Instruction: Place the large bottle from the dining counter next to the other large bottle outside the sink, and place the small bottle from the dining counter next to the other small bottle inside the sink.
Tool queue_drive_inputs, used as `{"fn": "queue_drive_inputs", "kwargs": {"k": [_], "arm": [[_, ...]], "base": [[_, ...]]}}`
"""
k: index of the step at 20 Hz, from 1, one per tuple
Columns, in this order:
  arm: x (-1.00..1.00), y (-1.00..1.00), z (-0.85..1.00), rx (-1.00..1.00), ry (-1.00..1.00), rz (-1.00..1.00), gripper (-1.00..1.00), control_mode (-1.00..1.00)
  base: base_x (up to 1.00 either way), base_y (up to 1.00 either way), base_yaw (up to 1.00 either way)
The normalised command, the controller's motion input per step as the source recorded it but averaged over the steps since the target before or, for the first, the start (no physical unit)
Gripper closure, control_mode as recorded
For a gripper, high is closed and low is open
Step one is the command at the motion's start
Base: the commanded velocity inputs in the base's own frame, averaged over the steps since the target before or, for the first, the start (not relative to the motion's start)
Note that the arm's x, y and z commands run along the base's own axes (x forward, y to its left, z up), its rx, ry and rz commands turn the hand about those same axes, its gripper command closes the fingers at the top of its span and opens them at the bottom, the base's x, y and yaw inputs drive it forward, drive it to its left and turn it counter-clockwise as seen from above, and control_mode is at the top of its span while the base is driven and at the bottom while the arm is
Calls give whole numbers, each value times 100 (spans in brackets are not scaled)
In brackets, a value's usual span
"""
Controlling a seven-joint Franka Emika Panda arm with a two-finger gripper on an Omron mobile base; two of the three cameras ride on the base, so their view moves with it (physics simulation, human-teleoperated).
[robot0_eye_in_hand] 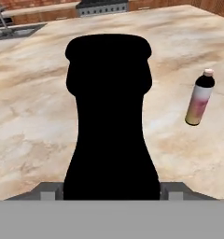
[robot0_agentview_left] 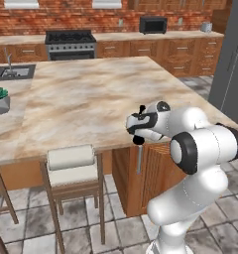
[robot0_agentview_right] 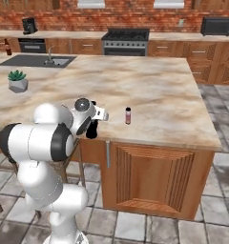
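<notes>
- Large bottle (robot0_eye_in_hand: 109, 116): nearest item in your hand view. It is near-black with a narrow neck and is upright between the two finger positions. In the right base view (robot0_agentview_right: 91, 129) it is held off the dining counter (robot0_agentview_right: 150, 86), at its near edge, in the robot's hand.
- Gripper (robot0_agentview_right: 93, 125): level with the counter edge, jaws set either side of the large bottle. The fingers are holding it.
- Small bottle (robot0_eye_in_hand: 200, 98): pinkish-white body, dark shoulder and pale cap. It stands upright on the dining counter to the right of the large bottle, near it but not touching. You can also see it in the right base view (robot0_agentview_right: 128, 115).
- Sink (robot0_agentview_right: 35, 61): grey basin with a slim faucet at the far left corner of the counter, well away from both bottles.
- Potted plant (robot0_agentview_right: 17, 82): on the counter between the sink and the arm.
- Stool (robot0_agentview_left: 71, 166): pale cushion, tucked against the counter's near side, left of the arm.
</notes>
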Motion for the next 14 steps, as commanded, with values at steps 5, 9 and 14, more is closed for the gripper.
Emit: {"fn": "queue_drive_inputs", "kwargs": {"k": [5, 9, 14], "arm": [[0, 0, 0, 0, 0, 0, 100, 100], [0, 0, 0, 0, 0, 0, 100, 100], [0, 0, 0, 0, 0, 0, 100, 100]], "base": [[-81, 16, 0], [-40, 47, 0], [-14, 81, 0]]}}
